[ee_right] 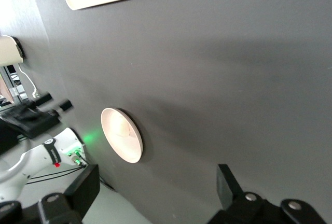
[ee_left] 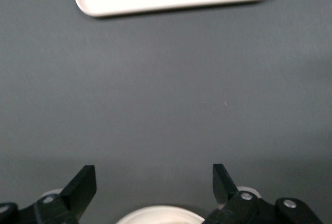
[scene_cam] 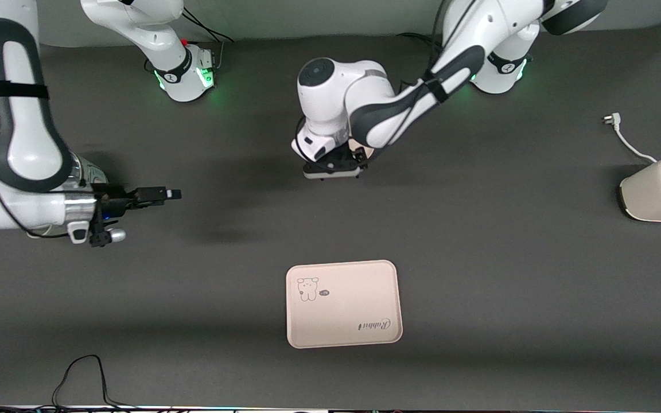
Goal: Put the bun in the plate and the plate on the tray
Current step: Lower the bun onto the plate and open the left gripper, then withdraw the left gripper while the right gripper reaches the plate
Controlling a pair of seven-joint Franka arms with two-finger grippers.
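I am looking down at the dark table from far away. The tray lies flat near the middle of the table, close to the front camera. It has a little animal drawing and the word "Rabbit" on it. Nothing is on the tray.

The plate sits on the table, farther from the front camera than the tray and well apart from it. In the front view the left arm covers most of it, and I see only a small pale bit of its rim. In the right wrist view I think there is a small pale lump in the plate. That may be the bun, but it is too faint for me to be sure.

The left gripper hangs over the plate and points down. Its two fingers are spread wide and hold nothing. The plate's rim shows between them at the edge of the left wrist view.

The right arm is moving. The right gripper is up over bare table toward the right arm's end, turned on its side. Its fingers are spread apart too, with nothing in them.

A white toaster stands at the left arm's end of the table. Its white cord lies loose on the table, with the plug at the end.
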